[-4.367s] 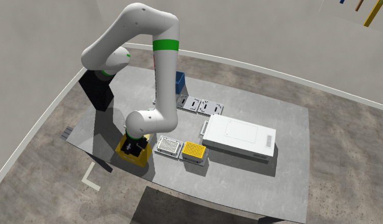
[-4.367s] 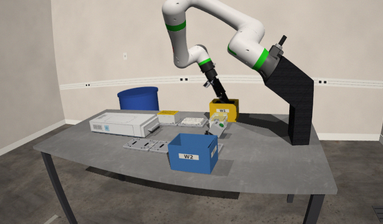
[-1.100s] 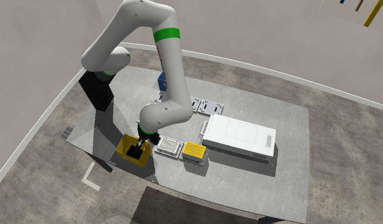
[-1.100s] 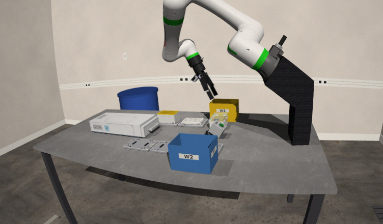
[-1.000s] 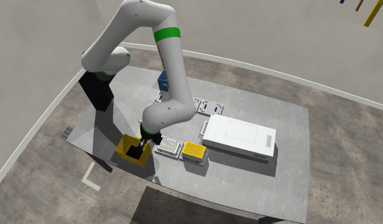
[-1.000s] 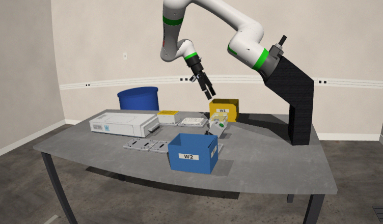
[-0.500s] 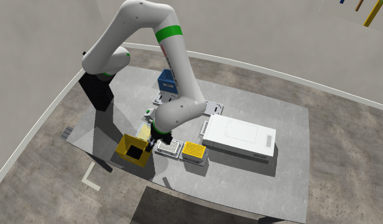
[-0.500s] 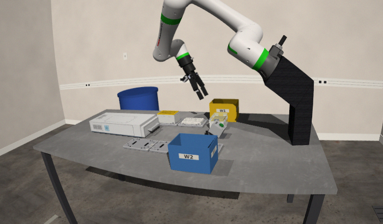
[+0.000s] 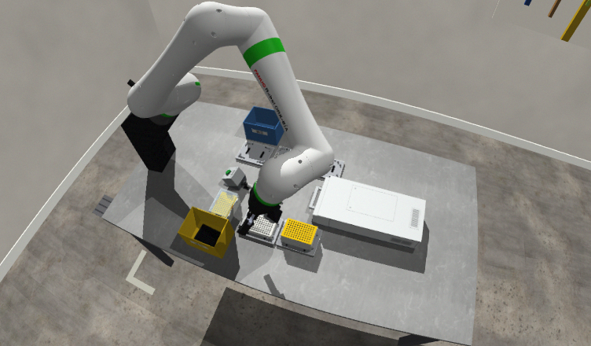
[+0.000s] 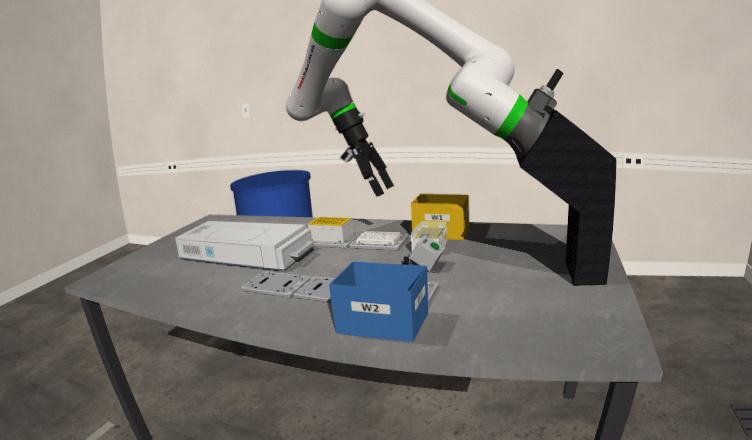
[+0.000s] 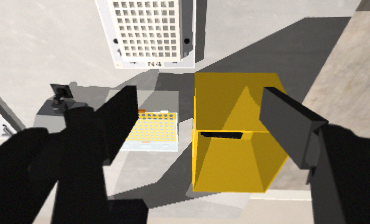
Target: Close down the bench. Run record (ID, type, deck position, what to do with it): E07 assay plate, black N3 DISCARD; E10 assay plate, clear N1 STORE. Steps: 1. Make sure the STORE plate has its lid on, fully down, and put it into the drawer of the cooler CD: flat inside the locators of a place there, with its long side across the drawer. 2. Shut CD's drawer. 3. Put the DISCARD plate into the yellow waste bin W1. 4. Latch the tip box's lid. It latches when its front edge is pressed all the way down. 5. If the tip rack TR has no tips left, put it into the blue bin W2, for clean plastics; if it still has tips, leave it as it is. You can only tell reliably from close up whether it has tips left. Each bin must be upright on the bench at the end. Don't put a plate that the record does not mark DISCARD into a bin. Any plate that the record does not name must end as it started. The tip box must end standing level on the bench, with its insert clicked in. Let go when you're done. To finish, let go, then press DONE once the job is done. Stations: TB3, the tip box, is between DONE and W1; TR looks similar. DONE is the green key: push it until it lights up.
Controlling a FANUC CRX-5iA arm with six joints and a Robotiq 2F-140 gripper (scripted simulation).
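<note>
A yellow bin (image 9: 190, 223) with a black plate (image 9: 207, 234) inside is seen beside a white grid rack (image 9: 262, 226) and a yellow grid rack (image 9: 298, 231). A blue bin (image 10: 376, 306) is marked with a white label. The arm (image 9: 262, 81) is white, banded green; the gripper (image 10: 379, 183) is black. The bench (image 9: 375, 275) is grey.

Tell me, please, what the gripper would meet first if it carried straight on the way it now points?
Probably the bench between the tip box and yellow bin W1, or the bin's near wall; the open gripper points down there, but depth is unclear.
</note>
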